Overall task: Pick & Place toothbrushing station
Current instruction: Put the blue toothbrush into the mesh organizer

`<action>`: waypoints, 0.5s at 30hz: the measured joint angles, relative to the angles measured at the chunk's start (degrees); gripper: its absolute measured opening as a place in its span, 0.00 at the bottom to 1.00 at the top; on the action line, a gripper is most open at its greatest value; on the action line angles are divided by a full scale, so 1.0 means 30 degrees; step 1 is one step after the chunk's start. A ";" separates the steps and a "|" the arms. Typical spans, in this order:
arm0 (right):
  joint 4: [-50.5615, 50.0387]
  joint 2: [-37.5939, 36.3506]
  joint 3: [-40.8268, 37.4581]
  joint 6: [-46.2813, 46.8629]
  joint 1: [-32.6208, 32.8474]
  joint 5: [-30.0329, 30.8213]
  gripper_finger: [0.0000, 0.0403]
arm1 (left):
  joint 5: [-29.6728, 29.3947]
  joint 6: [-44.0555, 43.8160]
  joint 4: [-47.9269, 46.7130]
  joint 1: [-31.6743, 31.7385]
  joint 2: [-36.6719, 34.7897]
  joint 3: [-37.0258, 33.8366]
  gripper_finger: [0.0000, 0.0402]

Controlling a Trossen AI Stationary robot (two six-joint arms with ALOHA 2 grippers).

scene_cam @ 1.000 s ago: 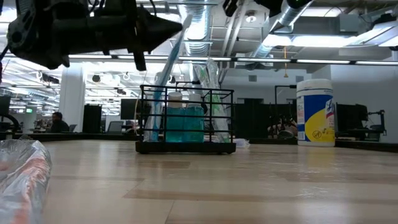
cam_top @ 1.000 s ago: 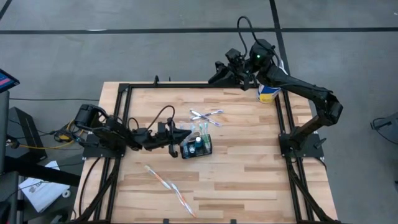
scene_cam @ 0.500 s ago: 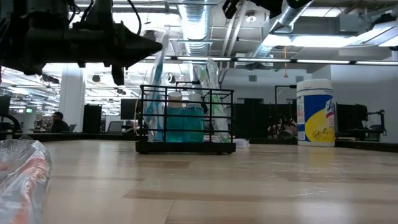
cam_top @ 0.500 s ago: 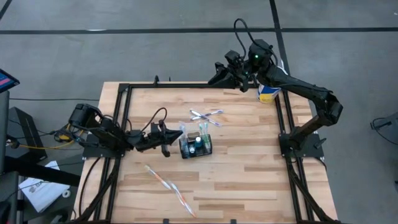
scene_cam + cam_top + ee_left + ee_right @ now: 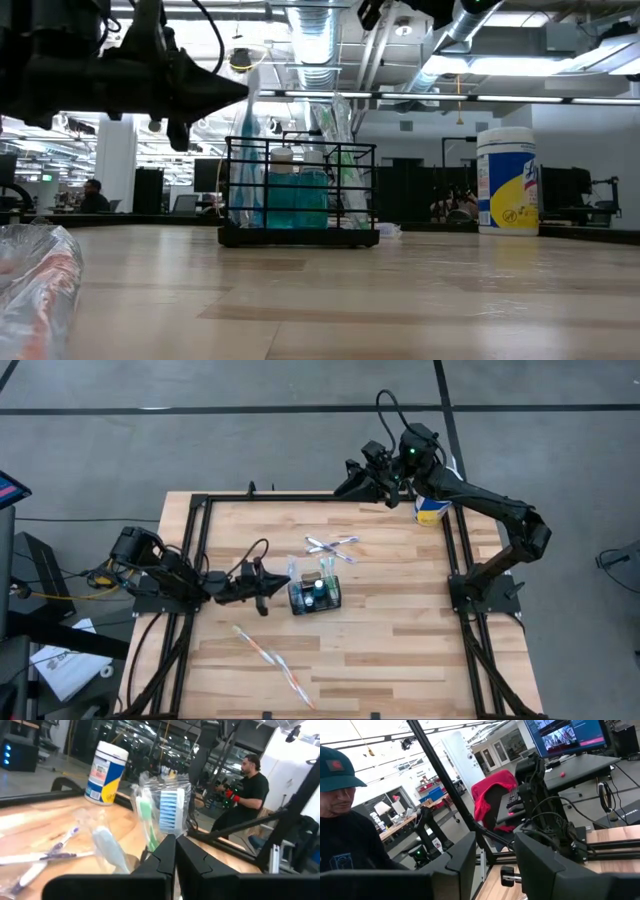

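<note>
Left claw (image 5: 277, 582) closed, holding a wrapped toothbrush, beside the toothbrushing station (image 5: 315, 596)
Right claw (image 5: 350, 472) parted, empty; it is well away from the station

My two arms are dark, jointed tubes bolted to black frame rails, with black cables looping off the left arm (image 5: 190, 582) and over the right arm (image 5: 480, 505). A small green light glows on the right wrist. My left gripper (image 5: 174, 851) has matte black, angular, tapered fingers.
</note>
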 joint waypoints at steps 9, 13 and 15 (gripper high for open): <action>0.0016 0.0000 0.0000 0.0034 0.0036 0.0018 0.31 | 0.1438 -0.2211 -0.0931 -0.0073 0.0000 -0.0146 0.01; 0.0068 0.0000 0.0000 0.0047 0.0036 0.0016 0.31 | 0.1438 -0.3039 -0.1314 -0.0022 0.0000 -0.0146 0.07; 0.0067 0.0000 0.0000 0.0052 0.0036 0.0011 0.31 | 0.1445 -0.3696 -0.1395 -0.0022 0.0000 -0.0146 0.13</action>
